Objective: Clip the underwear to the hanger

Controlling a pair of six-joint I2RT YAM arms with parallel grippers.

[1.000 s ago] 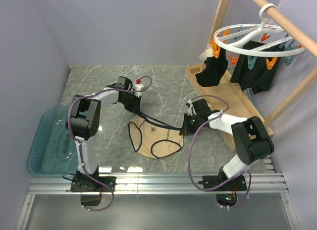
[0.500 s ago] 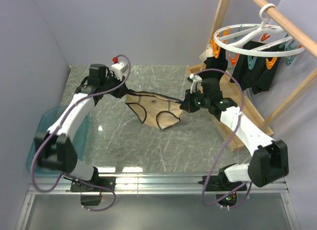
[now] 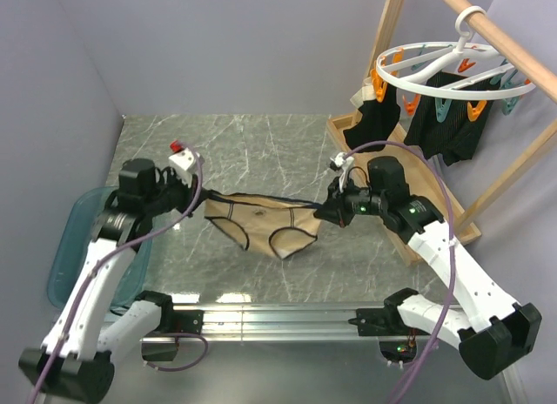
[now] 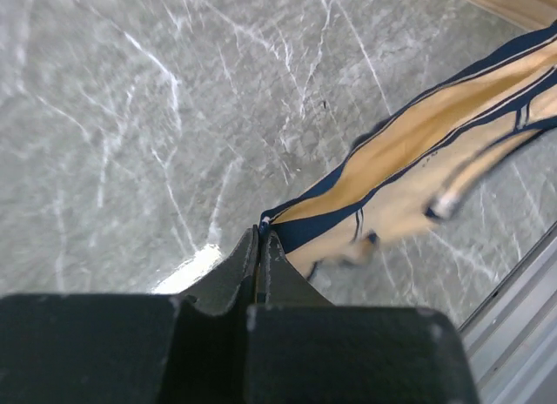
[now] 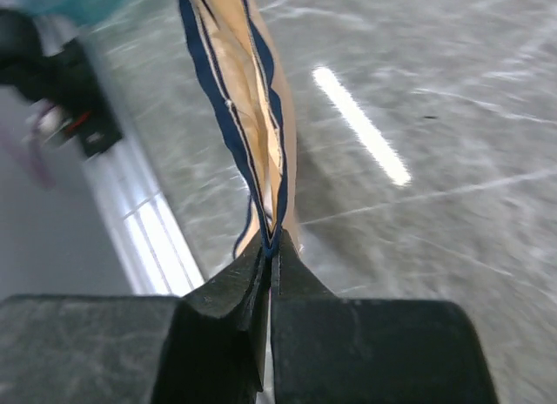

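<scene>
The beige underwear (image 3: 261, 219) with dark navy trim hangs stretched in the air between both arms, above the marble table. My left gripper (image 3: 202, 200) is shut on its left waistband corner; the left wrist view shows the trim (image 4: 300, 221) pinched at the fingertips (image 4: 261, 234). My right gripper (image 3: 324, 209) is shut on the right corner, the fabric (image 5: 239, 99) running away from its tips (image 5: 271, 245). The white round hanger (image 3: 452, 73) with orange and teal clips hangs from the wooden rod at the upper right, well above and to the right of the underwear.
Black garments (image 3: 448, 130) are clipped under the hanger, above the wooden rack base (image 3: 409, 186). A teal plastic tub (image 3: 70, 247) sits at the left table edge beneath my left arm. A metal rail (image 3: 287, 317) runs along the near edge.
Both arms have lifted the underwear off the table and pulled it taut between them. The left gripper closed on the waistband corner; the left arm swung out left and toward the near edge.
</scene>
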